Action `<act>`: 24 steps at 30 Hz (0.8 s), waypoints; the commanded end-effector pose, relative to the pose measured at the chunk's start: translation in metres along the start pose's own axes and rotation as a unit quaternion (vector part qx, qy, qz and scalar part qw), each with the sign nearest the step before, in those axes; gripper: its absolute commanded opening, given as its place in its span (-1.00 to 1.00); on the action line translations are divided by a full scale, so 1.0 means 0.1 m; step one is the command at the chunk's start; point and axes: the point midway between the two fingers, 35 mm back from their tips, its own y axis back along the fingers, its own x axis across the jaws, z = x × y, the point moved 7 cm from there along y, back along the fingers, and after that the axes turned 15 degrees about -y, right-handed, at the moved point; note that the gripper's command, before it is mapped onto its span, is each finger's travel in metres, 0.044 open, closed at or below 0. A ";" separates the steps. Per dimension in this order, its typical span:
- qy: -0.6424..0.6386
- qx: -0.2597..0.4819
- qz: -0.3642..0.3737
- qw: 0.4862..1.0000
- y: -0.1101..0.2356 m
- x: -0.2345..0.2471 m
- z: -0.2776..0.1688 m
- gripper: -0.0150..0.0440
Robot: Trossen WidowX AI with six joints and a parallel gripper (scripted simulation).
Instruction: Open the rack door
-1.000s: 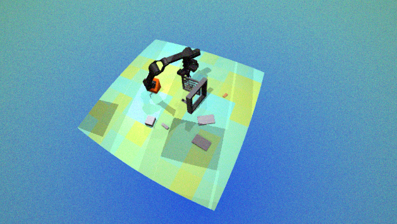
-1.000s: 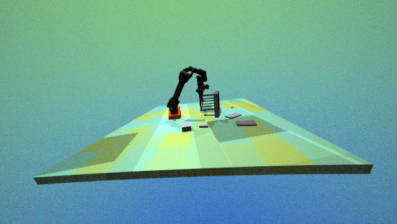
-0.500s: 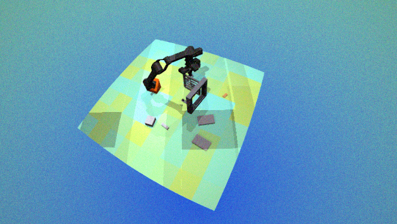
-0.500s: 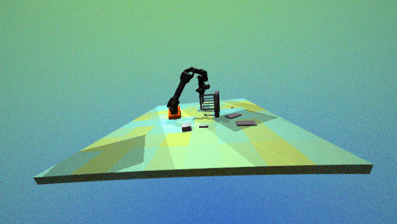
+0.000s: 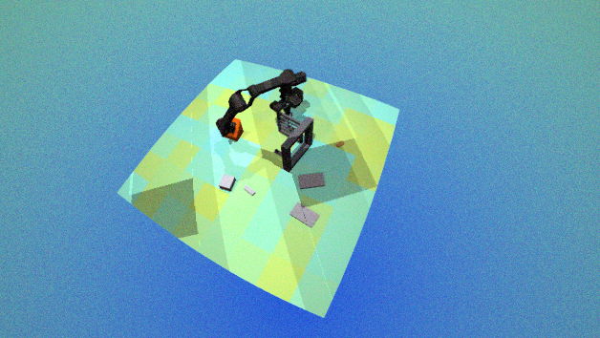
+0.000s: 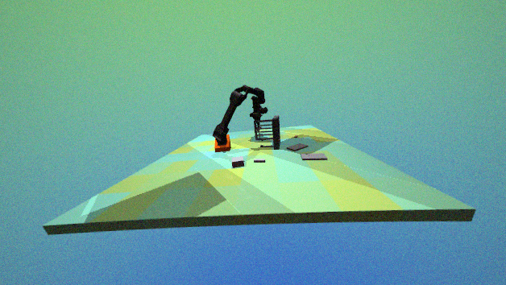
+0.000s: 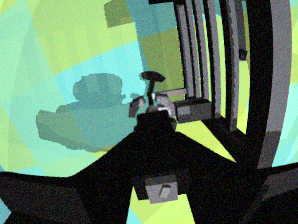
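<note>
Dark arm (image 6: 230, 113) arches from orange base (image 6: 222, 147), hand (image 6: 256, 119) apparently at barred door (image 6: 266, 127).
</note>
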 end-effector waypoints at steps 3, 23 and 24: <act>-0.007 0.001 -0.001 1.000 0.00 0.00 0.00 0.37; 0.009 -0.002 0.020 1.000 0.28 -0.02 0.00 0.50; 0.010 -0.003 0.021 1.000 0.30 -0.03 0.00 0.50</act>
